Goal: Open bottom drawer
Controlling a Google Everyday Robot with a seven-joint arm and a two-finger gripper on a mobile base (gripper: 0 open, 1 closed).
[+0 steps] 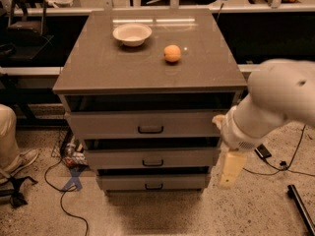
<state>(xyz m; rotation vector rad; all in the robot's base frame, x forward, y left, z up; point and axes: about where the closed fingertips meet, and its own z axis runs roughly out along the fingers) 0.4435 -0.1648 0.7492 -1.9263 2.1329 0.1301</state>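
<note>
The bottom drawer [153, 182] is the lowest of three grey-brown drawer fronts, with a small black bar handle [153, 186]. It sits stepped back under the middle drawer [152, 158] and the top drawer [150, 124]. My gripper [231, 169] hangs cream-coloured from the white arm [275, 102], just off the cabinet's right front corner, level with the middle and bottom drawers. It touches no handle and holds nothing that I can see.
A white bowl [132, 34] and an orange [172, 53] sit on the cabinet top [98, 68]. Cables [64, 181] lie on the floor at the left by a person's shoe [19, 160]. A dark bar [300, 205] lies on the floor at the right.
</note>
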